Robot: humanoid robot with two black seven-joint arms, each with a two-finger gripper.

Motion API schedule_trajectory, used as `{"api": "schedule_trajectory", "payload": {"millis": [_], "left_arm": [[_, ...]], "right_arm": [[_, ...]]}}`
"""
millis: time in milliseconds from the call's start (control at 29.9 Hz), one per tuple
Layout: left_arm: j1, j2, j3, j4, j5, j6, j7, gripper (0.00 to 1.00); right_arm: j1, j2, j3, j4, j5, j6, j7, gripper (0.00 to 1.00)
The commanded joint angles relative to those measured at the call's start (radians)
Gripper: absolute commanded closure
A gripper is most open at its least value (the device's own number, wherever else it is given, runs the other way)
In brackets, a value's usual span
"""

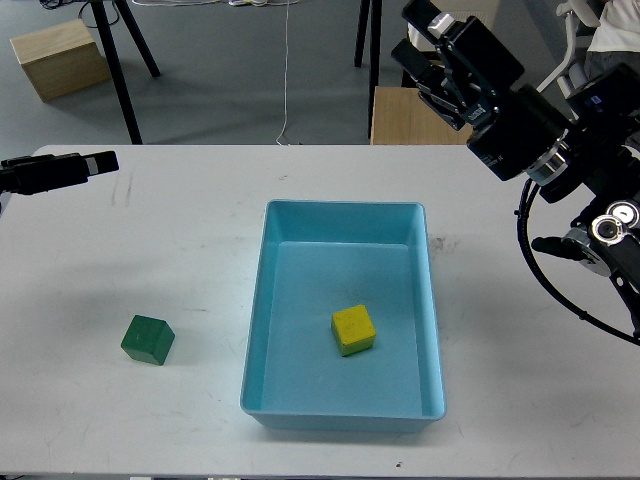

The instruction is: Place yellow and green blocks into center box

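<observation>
The yellow block (353, 330) lies on the flat bottom of the light blue tray (342, 214), right of its middle. The green block (148, 339) sits on the white table, left of the tray and apart from it. My right gripper (413, 42) is raised at the top right, beyond the table's far edge; its fingers stand apart and hold nothing. My left gripper (103, 161) reaches in at the far left, well above the green block in the view. It is dark and seen side-on, so its fingers cannot be told apart.
The white table (150, 240) carries only the tray and the green block. Beyond its far edge stand a wooden box (58, 58) on the floor at left, black stand legs (125, 60), and another wooden box (410, 118) behind the table.
</observation>
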Motion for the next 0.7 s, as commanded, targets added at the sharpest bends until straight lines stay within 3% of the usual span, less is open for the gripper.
{"api": "schedule_trajectory", "payload": {"millis": [0,301,670], "left_arm": [[0.005,0.043,0.007,-0.113,0.121,-0.004,0.000,0.00],[0.016,-0.005,0.131,-0.140,0.639,-0.009,0.000,0.00],[0.019,-0.133,0.212,-0.065,0.714,-0.012,0.000,0.00]], "right_arm": [[-0.159,-0.008,0.096,0.084,0.001,-0.001,0.001,0.01],[-0.480,-0.007,0.319,0.191,0.004,-0.004,0.003,0.01],[-0.681,-0.008,0.477,0.187,0.067,-0.081,0.003,0.01]]}}
